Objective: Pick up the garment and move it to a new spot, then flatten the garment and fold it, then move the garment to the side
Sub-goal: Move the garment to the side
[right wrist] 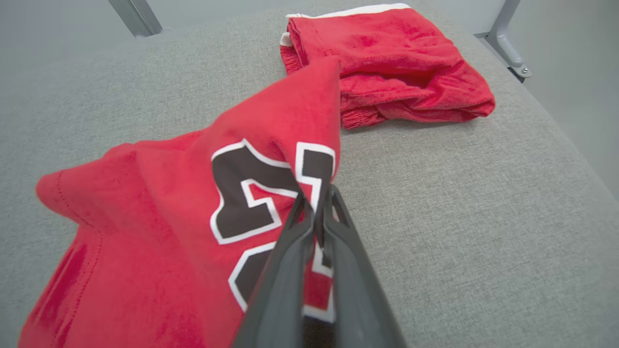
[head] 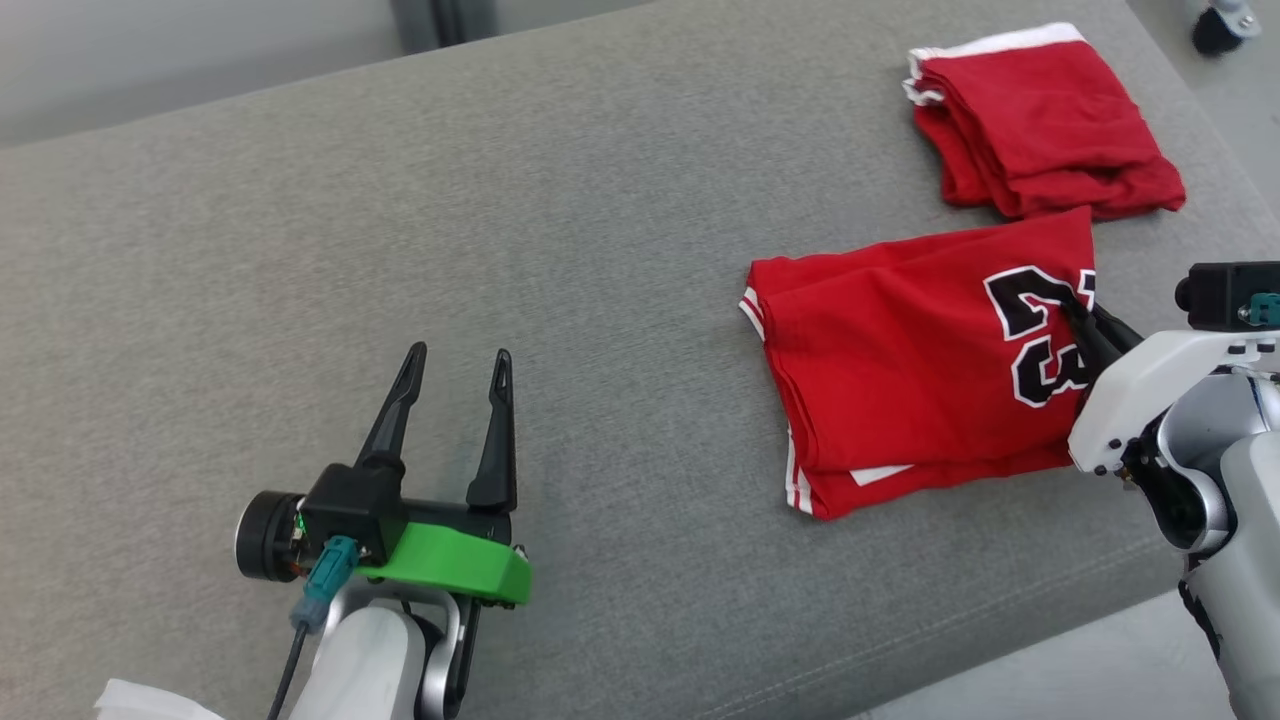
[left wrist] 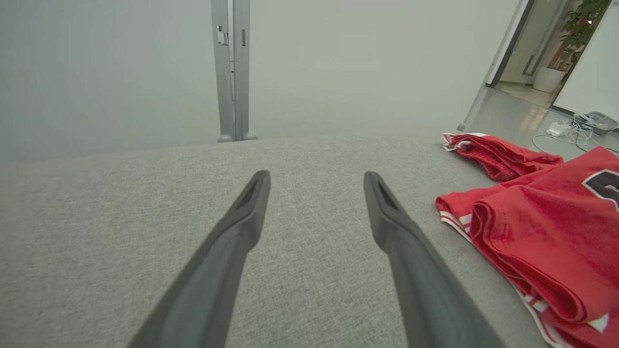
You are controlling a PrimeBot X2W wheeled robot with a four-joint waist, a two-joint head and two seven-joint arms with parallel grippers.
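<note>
My right claw is closed on the garment, a red jersey with white trim, pinching a fold of cloth right at its black, white-edged number; the pinched edge rises in a peak while the rest lies folded on the desk. In the head view my own white wrist housing covers most of that claw's fingers and the lower right edge of the number, so I cannot read the second digit whole there. In the right wrist view the fingers hide the lower digit. In the left wrist view the jersey is cut off by the right edge and only a corner of the number shows. My left claw stands open and empty, well apart from the jersey, its fingers over bare cloth surface. A second red garment, folded with a white band along its far edge, lies beyond the jersey near the desk's far right corner; their edges look very close, but I cannot tell if they touch. Something white at the lower left of the head view is cut off and I cannot make it out. The desk is covered in grey woven fabric. Behind it are a pale wall, a grey metal post, a doorway with a potted plant, and cables on the floor.
</note>
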